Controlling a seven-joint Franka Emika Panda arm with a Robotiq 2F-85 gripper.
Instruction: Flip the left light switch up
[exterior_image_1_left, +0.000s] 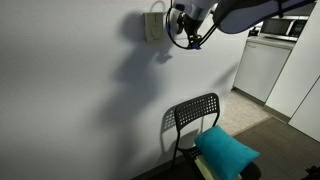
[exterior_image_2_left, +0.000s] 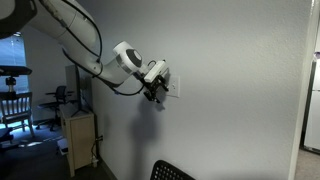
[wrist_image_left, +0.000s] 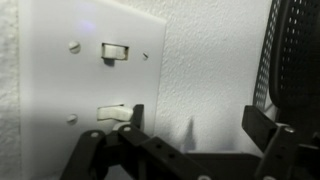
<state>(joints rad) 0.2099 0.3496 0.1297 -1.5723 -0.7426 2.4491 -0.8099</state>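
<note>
While fingers (wrist_image_left: 197, 120) gape wide, one fingertip (wrist_image_left: 136, 115) touches left light switch (wrist_image_left: 112, 113).

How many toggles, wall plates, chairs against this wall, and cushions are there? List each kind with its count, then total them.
Toggles: 2
Wall plate: 1
Chair: 1
Teal cushion: 1
Total: 5
</note>
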